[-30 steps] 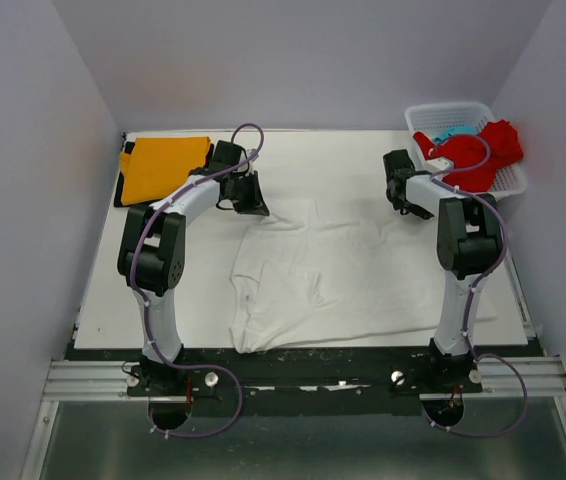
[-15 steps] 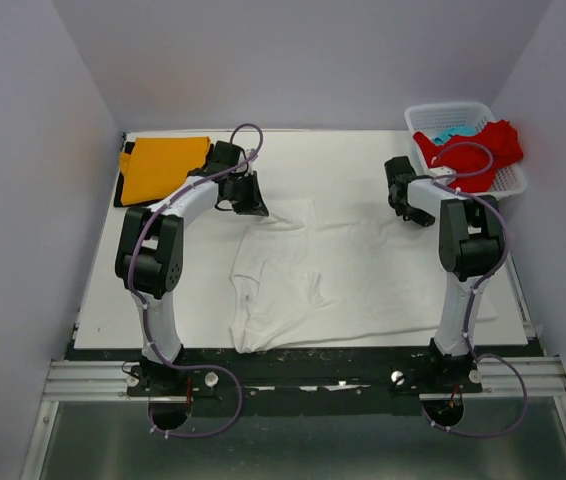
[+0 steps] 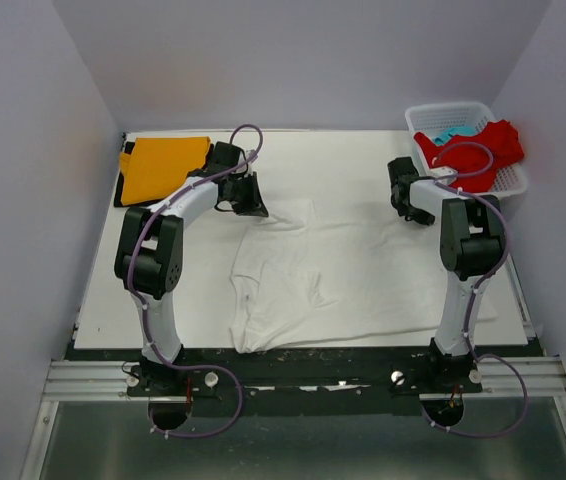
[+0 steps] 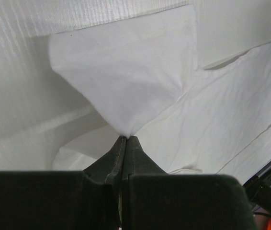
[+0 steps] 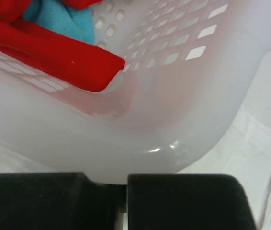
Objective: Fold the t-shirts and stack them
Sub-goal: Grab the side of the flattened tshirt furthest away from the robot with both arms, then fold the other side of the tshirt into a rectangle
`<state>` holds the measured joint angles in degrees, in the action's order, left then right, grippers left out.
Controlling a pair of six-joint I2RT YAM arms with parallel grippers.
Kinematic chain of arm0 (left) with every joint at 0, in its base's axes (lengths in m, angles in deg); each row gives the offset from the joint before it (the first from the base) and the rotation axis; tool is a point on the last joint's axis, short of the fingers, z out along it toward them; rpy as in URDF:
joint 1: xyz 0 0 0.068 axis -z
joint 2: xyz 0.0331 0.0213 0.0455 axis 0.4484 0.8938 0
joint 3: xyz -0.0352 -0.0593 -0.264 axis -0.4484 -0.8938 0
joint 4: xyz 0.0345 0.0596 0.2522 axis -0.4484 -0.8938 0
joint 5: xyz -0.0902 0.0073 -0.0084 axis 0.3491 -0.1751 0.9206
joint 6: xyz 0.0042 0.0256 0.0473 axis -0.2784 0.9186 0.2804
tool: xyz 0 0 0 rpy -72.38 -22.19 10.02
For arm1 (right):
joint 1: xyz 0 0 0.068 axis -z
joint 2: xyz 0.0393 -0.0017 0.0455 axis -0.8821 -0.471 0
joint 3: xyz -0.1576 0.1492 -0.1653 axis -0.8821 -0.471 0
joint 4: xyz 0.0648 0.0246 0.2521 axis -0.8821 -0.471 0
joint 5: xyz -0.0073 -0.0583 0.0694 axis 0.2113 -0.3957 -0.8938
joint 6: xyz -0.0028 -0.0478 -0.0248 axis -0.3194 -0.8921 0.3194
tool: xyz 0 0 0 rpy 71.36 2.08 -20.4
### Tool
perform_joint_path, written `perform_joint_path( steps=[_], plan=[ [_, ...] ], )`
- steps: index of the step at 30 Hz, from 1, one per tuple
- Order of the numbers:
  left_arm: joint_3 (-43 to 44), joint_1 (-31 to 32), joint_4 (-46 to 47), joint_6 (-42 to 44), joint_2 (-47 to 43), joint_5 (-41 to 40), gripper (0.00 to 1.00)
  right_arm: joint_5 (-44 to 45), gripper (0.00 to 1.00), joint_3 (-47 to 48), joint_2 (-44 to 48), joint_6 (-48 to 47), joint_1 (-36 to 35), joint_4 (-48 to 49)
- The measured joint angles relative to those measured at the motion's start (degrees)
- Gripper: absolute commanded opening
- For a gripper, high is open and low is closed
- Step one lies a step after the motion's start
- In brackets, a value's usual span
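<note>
A large white t-shirt [image 3: 333, 275] lies spread and creased in the middle of the table. My left gripper [image 3: 254, 199] is shut on a corner of it at its far left. In the left wrist view the cloth [image 4: 126, 76] rises in a peak out of the shut jaws of the left gripper [image 4: 126, 137]. A folded orange t-shirt [image 3: 163, 166] lies at the back left, with a dark edge under it. A red t-shirt [image 3: 478, 150] and a light blue one [image 3: 450, 132] lie in the basket. My right gripper [image 3: 409, 205] is shut, close against the basket wall [image 5: 183, 96].
The white lattice basket [image 3: 513, 180] stands at the back right corner. The red t-shirt [image 5: 54, 57] hangs over its rim beside the light blue t-shirt [image 5: 63, 17]. Grey walls close in the table on three sides.
My right gripper has moved a little toward the front. The left gripper has stayed put, holding the white cloth.
</note>
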<state>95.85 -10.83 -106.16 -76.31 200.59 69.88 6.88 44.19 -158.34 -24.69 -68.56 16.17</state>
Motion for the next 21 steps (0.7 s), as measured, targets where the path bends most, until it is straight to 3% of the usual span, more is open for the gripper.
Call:
perform_joint_path(
  steps=[7, 21],
  plan=[
    [-0.70, 0.26, 0.42, 0.46, -1.03, 0.31, 0.00, -1.97, 0.01, -3.41, 2.75, -3.45, 0.28, 4.92],
    [-12.48, 2.86, 5.90, 0.63, -12.26, 1.33, 0.00, -8.72, 0.01, -17.40, 19.85, -6.69, 0.33, 9.38]
  ],
)
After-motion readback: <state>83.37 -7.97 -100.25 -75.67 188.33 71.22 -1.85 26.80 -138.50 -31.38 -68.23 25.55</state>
